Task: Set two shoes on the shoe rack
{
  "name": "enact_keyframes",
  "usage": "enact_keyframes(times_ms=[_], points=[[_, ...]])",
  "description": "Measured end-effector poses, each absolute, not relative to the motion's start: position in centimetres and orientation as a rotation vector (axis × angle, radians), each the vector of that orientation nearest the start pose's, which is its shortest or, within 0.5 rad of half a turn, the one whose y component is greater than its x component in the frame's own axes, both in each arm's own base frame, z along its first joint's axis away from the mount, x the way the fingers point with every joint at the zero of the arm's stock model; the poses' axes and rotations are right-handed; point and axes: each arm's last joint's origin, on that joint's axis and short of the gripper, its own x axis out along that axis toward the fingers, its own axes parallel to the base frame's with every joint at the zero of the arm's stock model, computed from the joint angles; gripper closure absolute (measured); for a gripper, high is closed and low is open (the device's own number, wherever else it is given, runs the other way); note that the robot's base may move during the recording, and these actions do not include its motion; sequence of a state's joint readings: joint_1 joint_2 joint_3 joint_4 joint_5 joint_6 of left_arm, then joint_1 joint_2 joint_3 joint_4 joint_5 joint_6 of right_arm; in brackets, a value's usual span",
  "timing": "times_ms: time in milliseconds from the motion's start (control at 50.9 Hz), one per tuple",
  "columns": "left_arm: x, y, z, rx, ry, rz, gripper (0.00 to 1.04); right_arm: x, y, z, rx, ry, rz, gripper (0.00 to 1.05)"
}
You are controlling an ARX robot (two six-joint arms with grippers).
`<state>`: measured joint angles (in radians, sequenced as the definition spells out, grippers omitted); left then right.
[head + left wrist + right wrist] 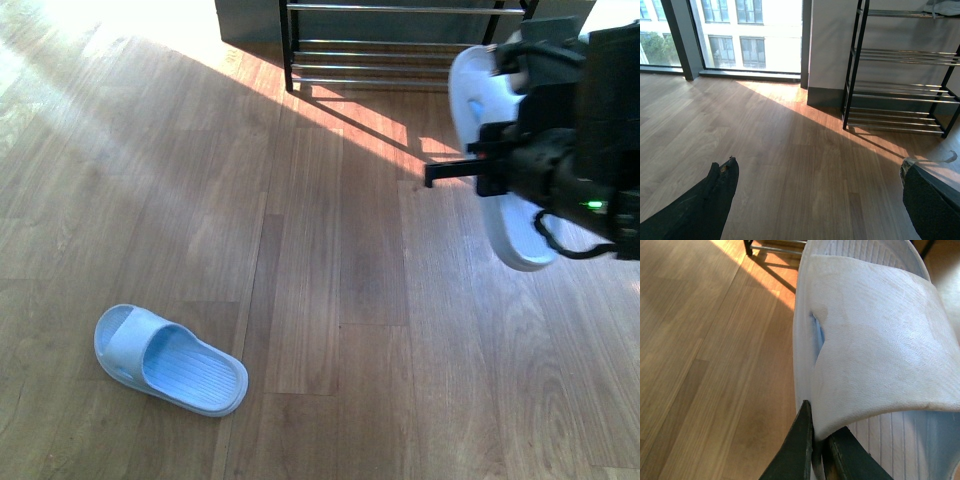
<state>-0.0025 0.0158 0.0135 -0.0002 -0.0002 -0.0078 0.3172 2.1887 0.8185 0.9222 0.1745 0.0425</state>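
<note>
Slipper one (880, 340) pinched at strap edge in my right pincer (819, 435), held off floor, near rack (400, 50) front, right end. Neither slipper on rack yet: both left to do. Slipper two (170, 360) flat on floor (330, 220), front-left, well apart from rack. Left pincer (817, 162) spread, holding nothing. Open floor between; mind rack's black post.

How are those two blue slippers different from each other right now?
The slipper on the floor lies flat, sole down; the lifted slipper hangs in the air, tipped on edge. No gripper holds the slipper on the floor; the right gripper pinches the lifted slipper at its strap. The lifted slipper is nearer the shoe rack than the slipper on the floor. Both are pale blue slides with one wide strap.
</note>
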Motion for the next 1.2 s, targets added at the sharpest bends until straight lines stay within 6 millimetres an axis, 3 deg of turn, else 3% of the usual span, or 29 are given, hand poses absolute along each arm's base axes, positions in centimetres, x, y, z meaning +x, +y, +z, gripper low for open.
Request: enact_keyframes(times_ms=[98, 236, 452, 1200], points=[[9.8, 0.0, 16.7, -0.008, 0.002, -0.002, 0.09, 31.7, 8.5, 8.2, -0.035, 0.412, 0.105, 1.03], [9.8, 0.0, 16.7, -0.008, 0.002, -0.002, 0.09, 27.2, 6.6, 11.5, -0.015, 0.372, 0.104, 1.03], [9.8, 0.0, 16.7, -0.008, 0.002, -0.002, 0.09, 21.2, 4.2, 13.3, 0.047, 0.378, 0.104, 1.03], [9.8, 0.0, 16.7, -0.007, 0.002, -0.003, 0.09, 21.2, 4.0, 13.6, 0.061, 0.362, 0.092, 1.03]])
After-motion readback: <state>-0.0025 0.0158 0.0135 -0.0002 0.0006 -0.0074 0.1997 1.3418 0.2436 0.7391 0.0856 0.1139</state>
